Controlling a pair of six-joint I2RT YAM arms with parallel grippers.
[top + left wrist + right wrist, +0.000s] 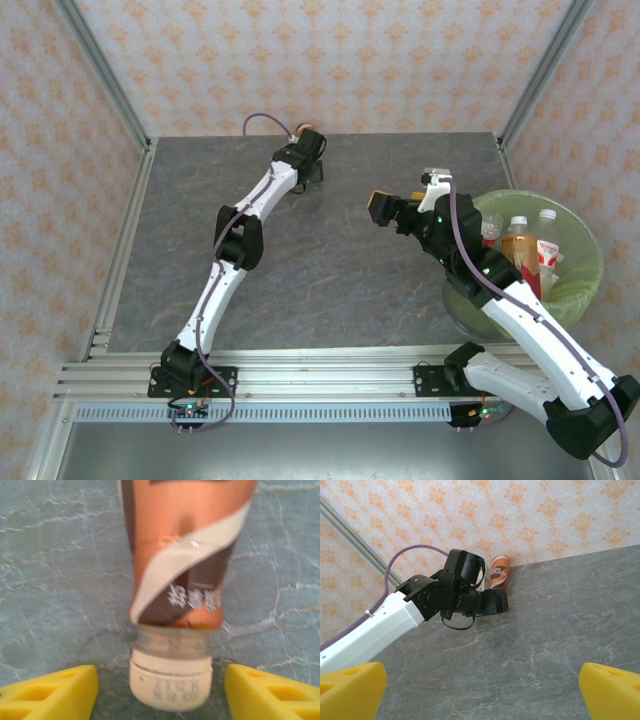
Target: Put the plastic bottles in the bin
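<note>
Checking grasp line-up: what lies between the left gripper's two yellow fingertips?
In the left wrist view, the white cap of the brown-orange bottle lies between the left gripper fingertips, with bare table showing on either side of it.

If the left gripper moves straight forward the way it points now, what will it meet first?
The white cap of the brown-orange bottle, lying just ahead between its fingers; depth is unclear.

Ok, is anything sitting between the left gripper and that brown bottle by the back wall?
Nothing visible. The brown bottle lies on the table with its white cap pointing at the left gripper, between the two yellow fingers, with bare table showing in the gap on each side.
</note>
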